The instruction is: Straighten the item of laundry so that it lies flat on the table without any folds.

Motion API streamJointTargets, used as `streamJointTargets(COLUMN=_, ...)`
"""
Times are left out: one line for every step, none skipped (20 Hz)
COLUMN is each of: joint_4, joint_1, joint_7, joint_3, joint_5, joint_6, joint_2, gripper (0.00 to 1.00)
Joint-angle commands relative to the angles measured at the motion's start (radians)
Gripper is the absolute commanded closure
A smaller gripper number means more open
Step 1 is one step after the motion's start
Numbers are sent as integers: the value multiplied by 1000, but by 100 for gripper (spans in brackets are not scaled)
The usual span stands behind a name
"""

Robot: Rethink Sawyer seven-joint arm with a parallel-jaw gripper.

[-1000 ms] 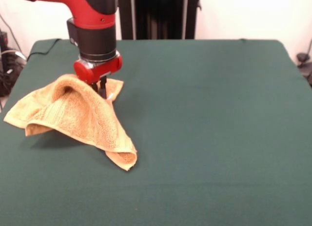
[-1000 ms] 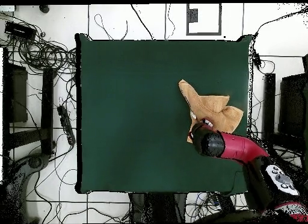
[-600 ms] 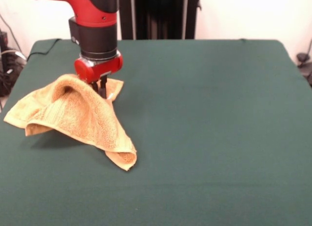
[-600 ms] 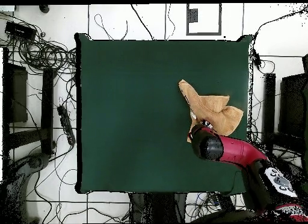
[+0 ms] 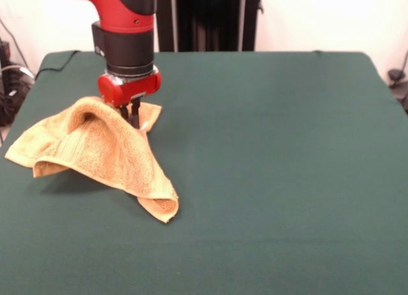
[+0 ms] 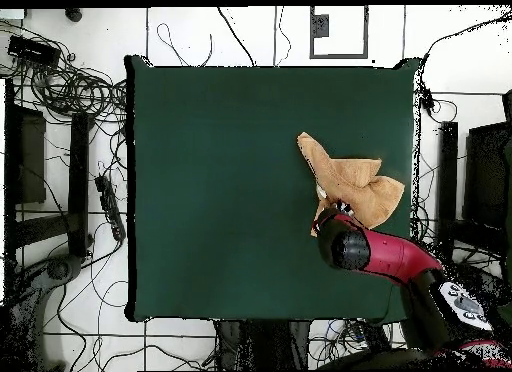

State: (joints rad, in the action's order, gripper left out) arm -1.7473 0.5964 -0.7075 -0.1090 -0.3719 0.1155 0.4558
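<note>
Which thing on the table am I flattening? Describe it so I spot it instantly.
Start at the green table, then find the gripper coming down over it. Beneath it lies an orange-tan terry towel, humped and folded over; it is the only loose item on the cloth.

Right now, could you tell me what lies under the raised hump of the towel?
Only shadowed table shows through the opening beneath the towel, which arches up like a tent. The gripper is down at its far edge; whatever lies deeper under the fold is covered.
</note>
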Motion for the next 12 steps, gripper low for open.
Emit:
streamJointTargets(joint_4=-75, joint_1=-42, joint_7=-253, joint_3=24, joint_5=15, joint_6=28, joint_2=-111, gripper=100)
streamJointTargets(joint_4=-73, joint_1=-45, joint_7=-252, joint_3=26, joint_5=15, joint_6=34, joint_2=-110, gripper=100)
streamJointTargets(joint_4=-84, joint_1=-27, joint_7=-247, joint_3=7, joint_5=2, joint_6=2, joint_2=-107, gripper=100)
streamJointTargets(joint_4=-94, joint_1=-9, joint_7=-242, joint_3=-11, joint_5=-11, joint_6=-29, joint_2=-104, gripper=100)
streamJointTargets(joint_4=-105, joint_1=9, joint_7=-237, joint_3=-30, joint_5=-23, joint_6=-60, joint_2=-101, gripper=100)
streamJointTargets(joint_4=-116, joint_1=5, joint_7=-251, joint_3=-20, joint_5=-24, joint_6=-84, joint_2=-94, gripper=100)
streamJointTargets(joint_4=-127, joint_1=2, joint_7=-265, joint_3=-10, joint_5=-24, joint_6=-107, joint_2=-88, gripper=100)
streamJointTargets(joint_4=-125, joint_1=-30, joint_7=-284, joint_3=29, joint_5=-1, joint_6=-73, joint_2=-85, gripper=100)
streamJointTargets(joint_4=-128, joint_1=-17, joint_7=-273, joint_3=15, joint_5=-8, joint_6=-81, joint_2=-88, gripper=100)
streamJointTargets(joint_4=-132, joint_1=-3, joint_7=-261, joint_3=2, joint_5=-15, joint_6=-89, joint_2=-91, gripper=100)
streamJointTargets(joint_4=-116, joint_1=-26, joint_7=-266, joint_3=27, joint_5=6, joint_6=-48, joint_2=-99, gripper=100)
streamJointTargets(joint_4=-110, joint_1=-28, joint_7=-258, joint_3=29, joint_5=9, joint_6=-36, joint_2=-102, gripper=100)
